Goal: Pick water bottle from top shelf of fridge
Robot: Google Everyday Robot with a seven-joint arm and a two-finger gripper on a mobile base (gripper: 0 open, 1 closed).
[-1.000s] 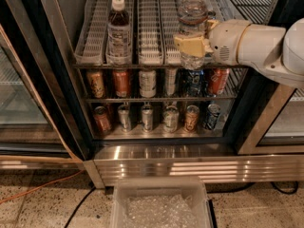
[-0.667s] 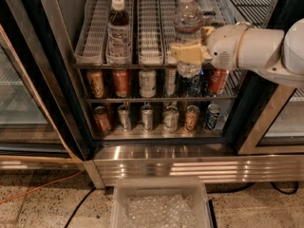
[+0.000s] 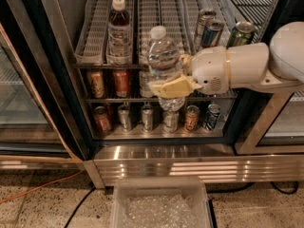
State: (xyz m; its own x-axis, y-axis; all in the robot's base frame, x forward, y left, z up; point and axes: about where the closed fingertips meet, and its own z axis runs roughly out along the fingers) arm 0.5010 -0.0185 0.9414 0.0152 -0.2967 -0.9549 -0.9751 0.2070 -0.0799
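The water bottle (image 3: pixel 164 61) is clear and ribbed with a white cap. It is upright in the air in front of the fridge (image 3: pixel 156 163), lifted off the top shelf (image 3: pixel 152 13). My gripper (image 3: pixel 172 86) reaches in from the right on a white arm and is shut on the bottle's lower half with yellow fingers (image 3: pixel 166 87). The top shelf is a row of pale-grey slotted lane trays.
A brown-liquid bottle (image 3: pixel 118 32) stands in a left lane of the top shelf. Three cans (image 3: pixel 213 32) sit at the shelf's right. Two lower shelves hold rows of cans (image 3: pixel 147 117). A clear bin (image 3: pixel 160 204) lies on the floor below. An orange cable (image 3: pixel 33 189) crosses the floor.
The gripper has drawn the water bottle out of the right lane, to the left and lower, towards the camera. The cans behind it now show.
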